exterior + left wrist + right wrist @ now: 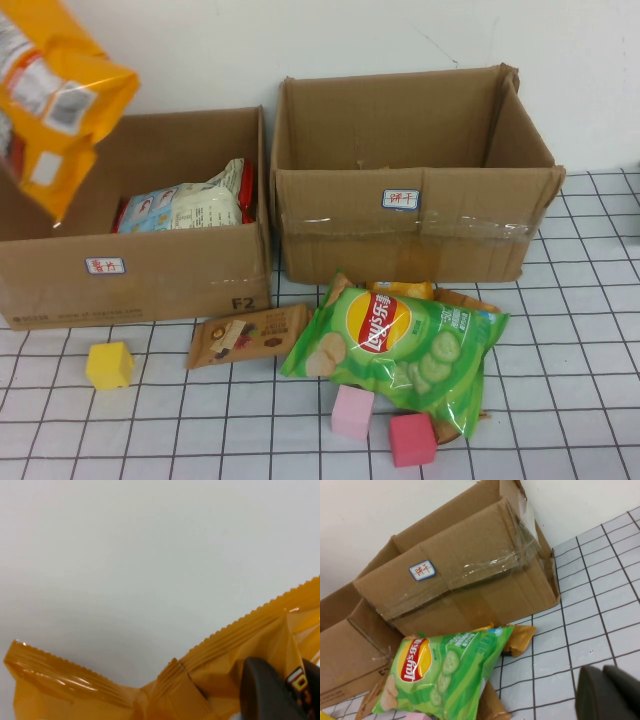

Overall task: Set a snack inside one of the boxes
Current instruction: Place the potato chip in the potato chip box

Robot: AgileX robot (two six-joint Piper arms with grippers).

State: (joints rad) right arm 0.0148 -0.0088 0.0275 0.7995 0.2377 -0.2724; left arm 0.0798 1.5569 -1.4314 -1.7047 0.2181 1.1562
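Note:
An orange snack bag (50, 90) hangs in the air at the far left, above the left end of the left cardboard box (140, 270). My left gripper (294, 681) is shut on the bag's crimped edge (225, 665); the high view does not show this gripper. The right cardboard box (410, 230) stands open beside the left one. My right gripper (608, 681) is shut and holds nothing, well above the gridded table to the right of a green chips bag (445, 675).
The left box holds white and red snack packs (190, 205). In front of the boxes lie the green chips bag (400, 340), a brown bar (245, 335) and orange packets under the chips. A yellow block (109, 365), a pink block (352, 412) and a red block (412, 439) sit nearer.

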